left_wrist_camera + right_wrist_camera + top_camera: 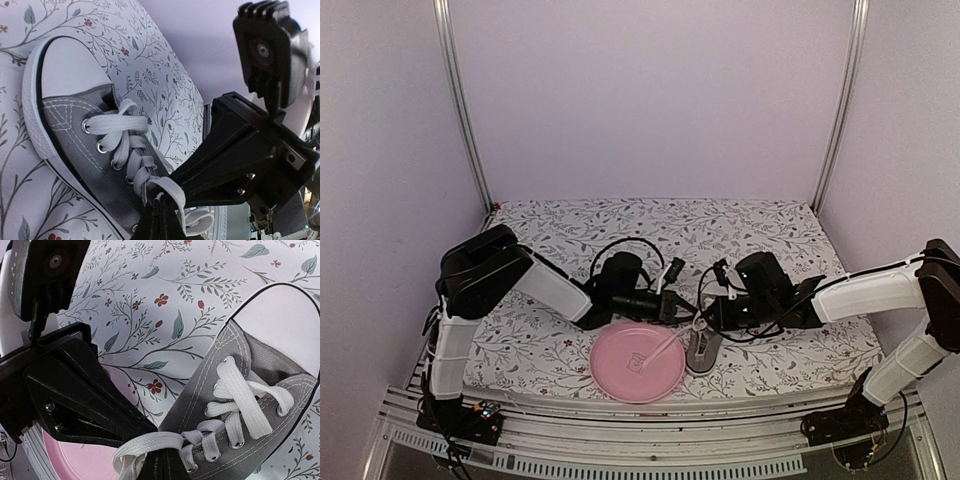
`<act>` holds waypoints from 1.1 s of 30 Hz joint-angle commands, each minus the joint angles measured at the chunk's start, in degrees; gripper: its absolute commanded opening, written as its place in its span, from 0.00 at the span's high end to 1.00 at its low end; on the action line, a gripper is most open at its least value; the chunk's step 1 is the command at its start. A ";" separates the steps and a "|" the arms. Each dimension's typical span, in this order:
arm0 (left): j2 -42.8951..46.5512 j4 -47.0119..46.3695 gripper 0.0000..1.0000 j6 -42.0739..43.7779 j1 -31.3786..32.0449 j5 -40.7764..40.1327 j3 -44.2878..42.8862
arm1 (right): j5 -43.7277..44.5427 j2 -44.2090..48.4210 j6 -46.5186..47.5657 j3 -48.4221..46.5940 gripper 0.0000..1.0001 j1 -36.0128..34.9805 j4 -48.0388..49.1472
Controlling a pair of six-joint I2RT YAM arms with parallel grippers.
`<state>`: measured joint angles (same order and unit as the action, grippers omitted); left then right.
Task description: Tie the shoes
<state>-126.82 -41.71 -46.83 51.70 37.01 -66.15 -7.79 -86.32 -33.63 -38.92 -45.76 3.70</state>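
The grey sneaker (pixel 703 351) with a white toe cap lies just right of the pink plate (pixel 620 375). Both grippers meet above its laces. In the left wrist view the shoe (pixel 75 125) lies toe-up at left, and my left gripper (pixel 162 220) is shut on a loop of white lace (pixel 172 192) at the top eyelets. In the right wrist view the shoe (pixel 250 405) lies at right, and my right gripper (pixel 167 465) is shut on a white lace loop (pixel 150 445). One lace end (pixel 660 348) trails across the plate.
The floral mat (pixel 620 230) covers the table. The pink plate also shows in the right wrist view (pixel 75 462). Each gripper's black body fills the other's view: the right one (pixel 250 160) and the left one (pixel 70 385). Metal posts (pixel 465 110) stand at the back corners.
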 commanded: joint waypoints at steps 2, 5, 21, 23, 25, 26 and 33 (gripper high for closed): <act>0.73 -1.45 1.00 -0.69 -0.26 -2.96 1.91 | 1.42 1.88 0.31 -0.77 0.94 -0.37 -1.54; 1.09 -1.36 1.00 -0.89 -0.51 -3.47 2.37 | 2.42 4.24 0.48 -0.06 0.84 -0.36 -3.15; 1.10 -1.62 1.00 -1.08 -0.56 -3.48 2.47 | 2.13 10.93 4.08 0.85 0.52 -1.82 -4.18; 1.05 -1.70 1.00 -1.09 -0.60 -3.61 2.43 | 1.92 9.30 4.10 0.31 0.52 -2.31 -3.86; 1.06 -1.70 1.00 -1.11 -0.63 -3.54 2.34 | 1.78 7.59 4.10 -0.14 0.52 -2.86 -3.31; 1.05 -1.63 1.00 -1.08 -0.64 -3.53 2.34 | 1.61 6.93 4.02 -0.39 0.52 -3.03 -2.97; 1.16 -1.35 1.00 -0.92 -0.61 -3.47 2.34 | 1.19 4.01 3.87 -1.68 0.61 -3.36 -0.94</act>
<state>-126.78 -42.81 -48.16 51.46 34.20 -64.45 -6.17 -81.43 -30.33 -38.20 -48.75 0.19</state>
